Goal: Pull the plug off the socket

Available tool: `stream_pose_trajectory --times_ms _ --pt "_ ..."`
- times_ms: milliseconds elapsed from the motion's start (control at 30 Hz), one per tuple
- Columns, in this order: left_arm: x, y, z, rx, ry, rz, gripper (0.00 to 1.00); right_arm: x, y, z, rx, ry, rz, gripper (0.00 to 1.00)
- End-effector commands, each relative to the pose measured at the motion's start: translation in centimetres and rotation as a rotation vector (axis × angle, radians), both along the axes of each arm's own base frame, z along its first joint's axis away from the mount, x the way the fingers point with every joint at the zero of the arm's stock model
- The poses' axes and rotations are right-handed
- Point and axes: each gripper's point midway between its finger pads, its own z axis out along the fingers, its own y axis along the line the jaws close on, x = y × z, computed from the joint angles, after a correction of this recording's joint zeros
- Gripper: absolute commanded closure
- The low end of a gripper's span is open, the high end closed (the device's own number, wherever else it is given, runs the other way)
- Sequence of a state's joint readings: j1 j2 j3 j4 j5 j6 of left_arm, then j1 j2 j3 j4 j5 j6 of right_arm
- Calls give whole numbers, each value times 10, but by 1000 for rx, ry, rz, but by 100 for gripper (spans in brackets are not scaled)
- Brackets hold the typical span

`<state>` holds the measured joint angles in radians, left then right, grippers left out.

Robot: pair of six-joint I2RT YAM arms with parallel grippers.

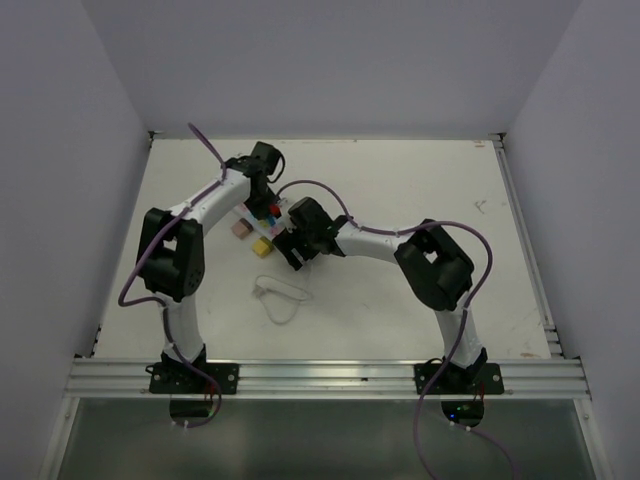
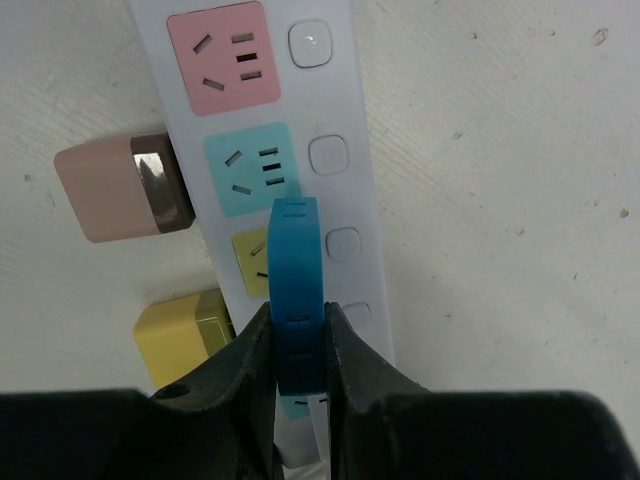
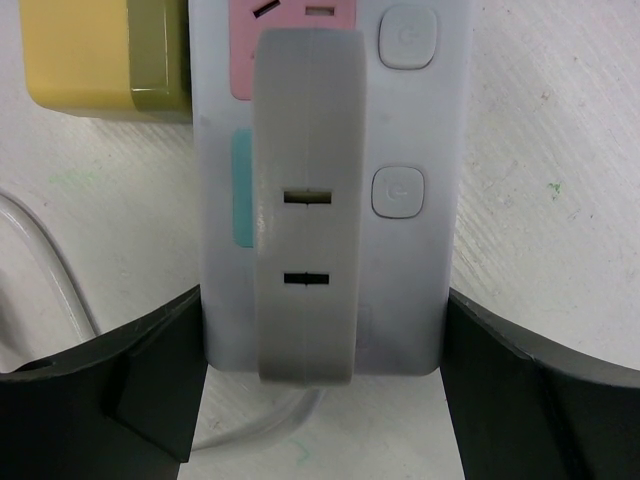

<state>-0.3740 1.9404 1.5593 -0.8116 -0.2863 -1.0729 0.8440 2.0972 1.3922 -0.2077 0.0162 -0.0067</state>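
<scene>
White walls [image 1: 60, 150] on three sides, a pale scuffed counter [image 1: 420, 250] below, and both arms lean in over the socket [image 2: 345, 120], which lies flat left of centre, between them. The left tool [image 2: 298, 315] is clamped tight on a flat blue piece standing over the yellow outlet face. I take that for the plug [image 2: 296, 260], pinched by its broad sides ready for a straight pull. The right tool [image 3: 322, 300] stands wide, a finger pressed to each long side of the strip's end. That looks like a brace, so the socket stays down when the plug goes.

Now the doubtful bits. The plug's foot sits behind the left fingers, so I can't say whether it's seated or already free. A grey slotted bar [image 3: 308, 150] runs down the middle of the right wrist view, and I can't identify it. A pink block [image 2: 105, 195] and a yellow block [image 2: 180, 335] sit against the strip's edge. From above, the arms cover most of the strip, leaving the looped cord [image 1: 282, 300] plain to see.
</scene>
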Motion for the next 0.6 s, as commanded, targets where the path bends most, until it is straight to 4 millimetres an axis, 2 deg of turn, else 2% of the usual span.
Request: stream_pose_trajectory --times_ms 0,267,433,567 --pt "44 -3 70 -128 -215 -2 100 -111 -103 -104 -457 413 116 100" --pt "62 17 74 -164 -202 46 100 -111 -104 -104 -458 417 115 100" --pt "63 11 84 -116 -245 17 100 -113 -104 -107 -470 431 119 100" --pt "55 -6 79 -75 -249 -22 100 -112 -104 -106 -468 428 119 100"
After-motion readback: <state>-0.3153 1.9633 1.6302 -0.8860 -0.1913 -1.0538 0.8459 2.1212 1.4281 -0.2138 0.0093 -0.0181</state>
